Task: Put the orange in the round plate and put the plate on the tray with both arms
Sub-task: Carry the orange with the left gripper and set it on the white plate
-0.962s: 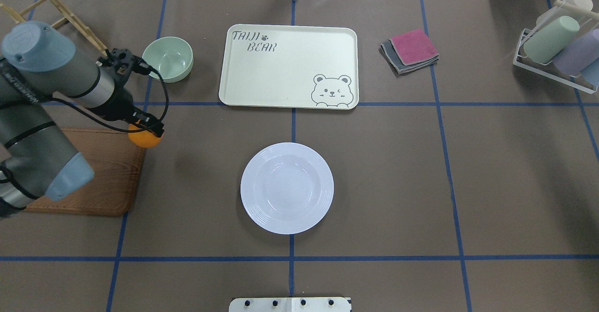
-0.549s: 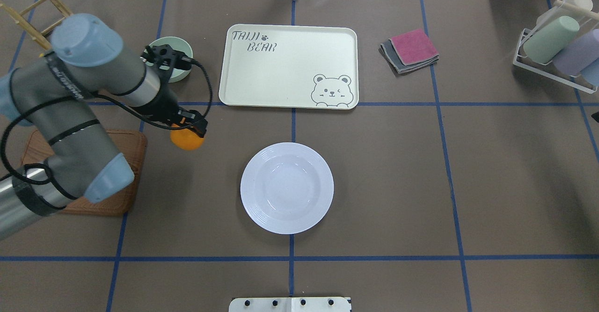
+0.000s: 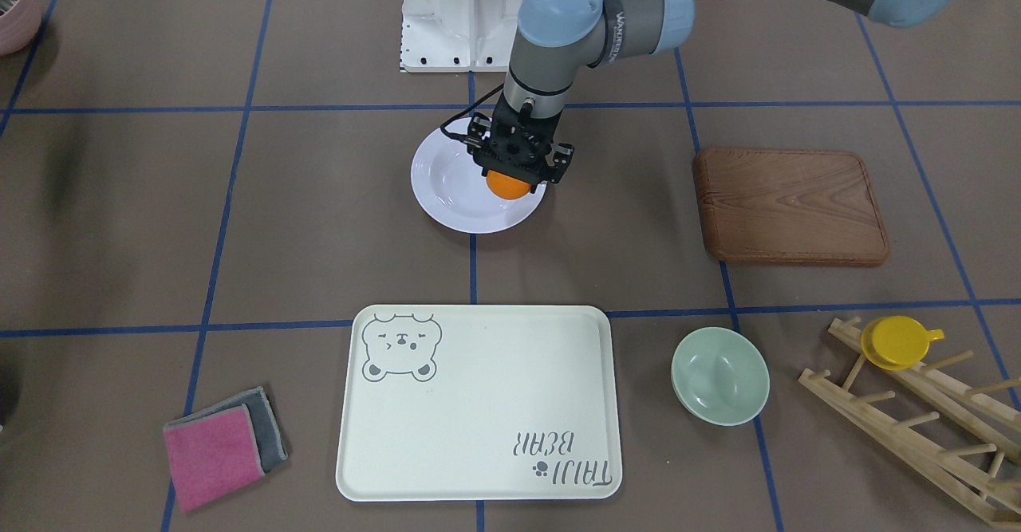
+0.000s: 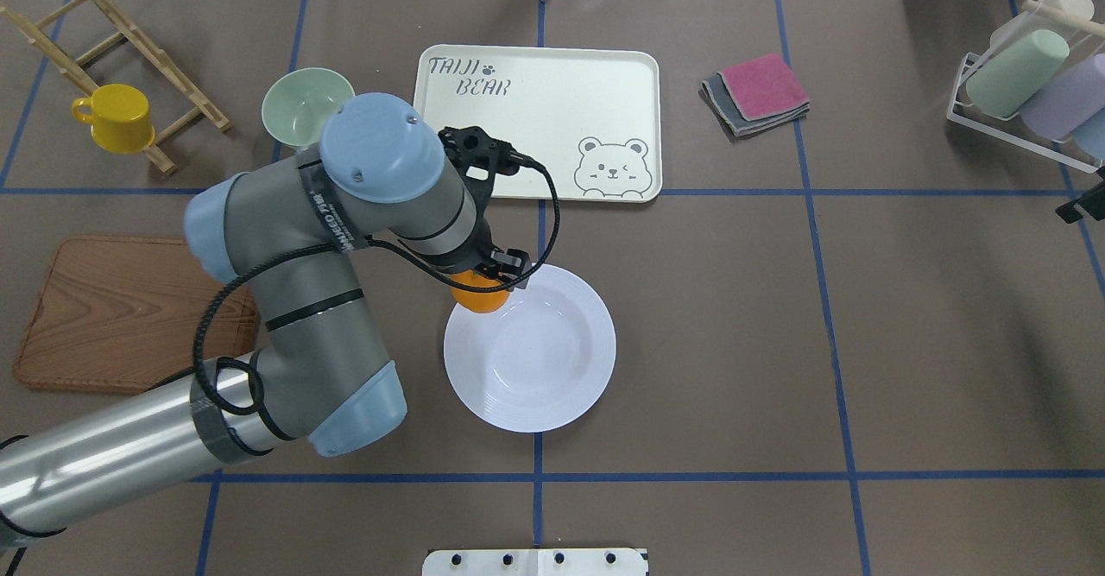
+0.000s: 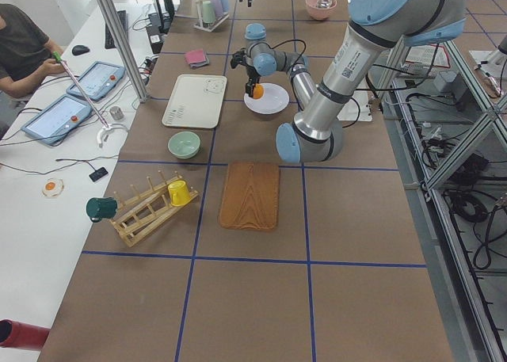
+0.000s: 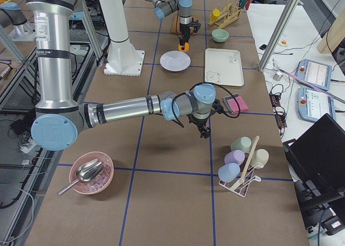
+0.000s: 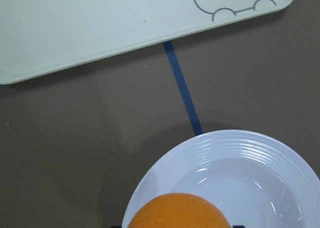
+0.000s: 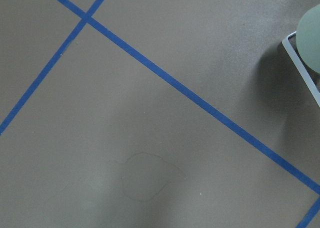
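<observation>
The orange hangs in my left gripper, which is shut on it. It is just above the far left part of the white round plate; whether it touches the plate I cannot tell. From the front, the orange shows under the black gripper, over the plate. In the left wrist view the orange fills the bottom edge, with the plate below and the cream tray beyond. The tray holds nothing. My right gripper hovers low near the cup rack; whether it is open or shut I cannot tell.
A pale green bowl stands left of the tray. A brown wooden board lies at the left. A yellow cup hangs on a wooden rack. Folded cloths and a rack of cups are at the right.
My left arm has swung right with the orange, from beside the wooden board to above the plate's rim. A black piece of the right gripper now shows at the right edge.
</observation>
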